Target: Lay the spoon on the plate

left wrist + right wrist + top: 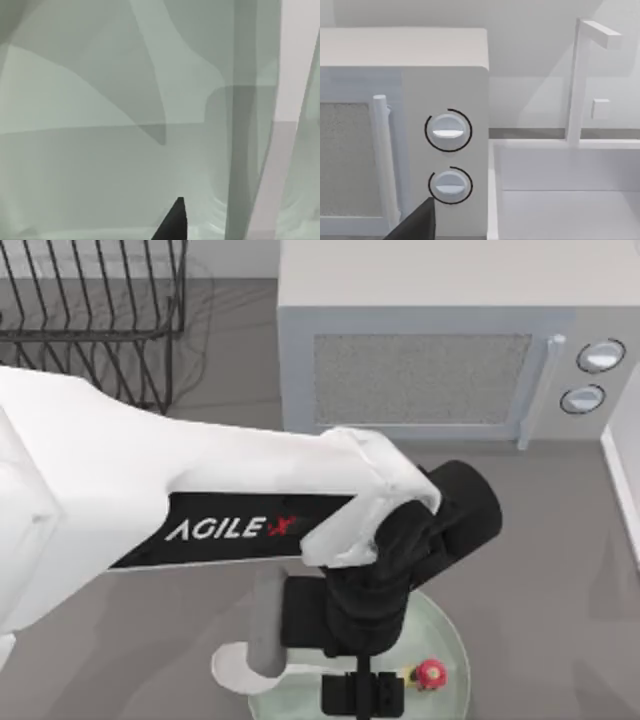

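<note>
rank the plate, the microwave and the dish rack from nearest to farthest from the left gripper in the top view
1. The plate, at the bottom edge, directly under the left gripper.
2. The microwave, at the top, right of middle.
3. The dish rack, in the top left corner.

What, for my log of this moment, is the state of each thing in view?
plate: flat on the table in front of the microwave, with a small red-topped thing on it.
microwave: door shut.
dish rack: upright at the table's back left.
left gripper: pointing down, low over the plate.
right gripper: idle, facing the microwave's knobs and the sink.
</note>
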